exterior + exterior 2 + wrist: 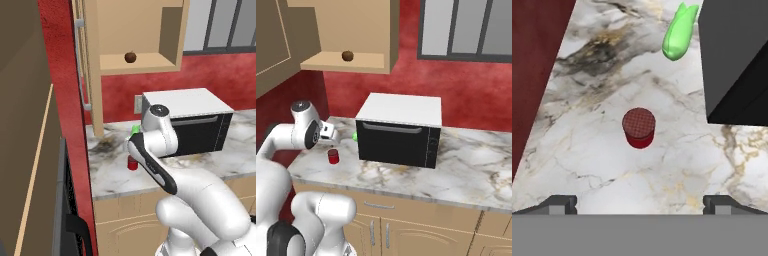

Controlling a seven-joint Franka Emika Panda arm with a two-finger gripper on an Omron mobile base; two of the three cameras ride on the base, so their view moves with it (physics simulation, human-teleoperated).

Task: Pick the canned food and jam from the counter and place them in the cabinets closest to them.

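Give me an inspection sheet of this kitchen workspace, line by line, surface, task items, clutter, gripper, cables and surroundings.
Surface: marble counter, brownish veins, a dark smudge near the wall corner.
Job's things: jam upright on the counter, apart from everything; canned food, nothing seen; open cabinet above, door swung out.
Clutter: green oblong thing lying beside the microwave; brown ball on the cabinet shelf.
Gripper: gripper open, above the jam, holding nothing.
Cables: nothing seen.
Surroundings: red wall, window upper right, wall outlet behind the microwave, tan drawers and doors below.
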